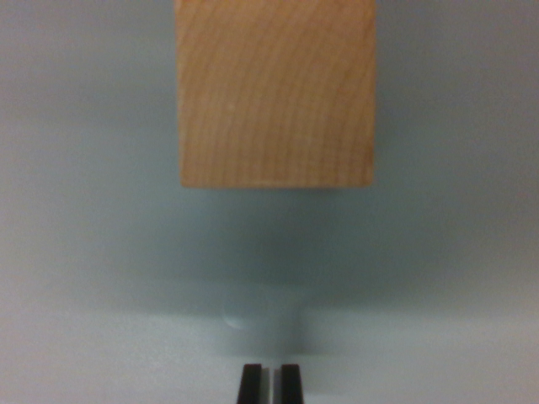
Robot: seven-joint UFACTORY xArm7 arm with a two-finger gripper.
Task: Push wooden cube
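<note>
One wooden cube occupies the upper centre of the wrist view. Its top runs off the upper edge of the frame, so only part of the block is visible. The visible face is light tan with fine curved grain lines (growth rings arcing across the surface). Its lower edge is straight and level, and a soft shadow lies on the surface just beneath it.

The cube rests on a plain pale grey-blue surface, which fills the remainder of the view. A lighter band of this surface crosses the bottom of the frame, with a small bright glare spot just above the gripper tips.

The gripper enters at the bottom centre. Two dark fingertips stand upright and parallel, with only a thin sliver of light between them; the jaws are drawn nearly together and clamp nothing.

The fingertips sit roughly in line with the cube's vertical centre axis, slightly toward the wrist view's left of it. Bare surface separates the fingertips from the cube's lower edge; the two are apart, not touching. The picture is somewhat blurred, so finer surface detail cannot be resolved.
</note>
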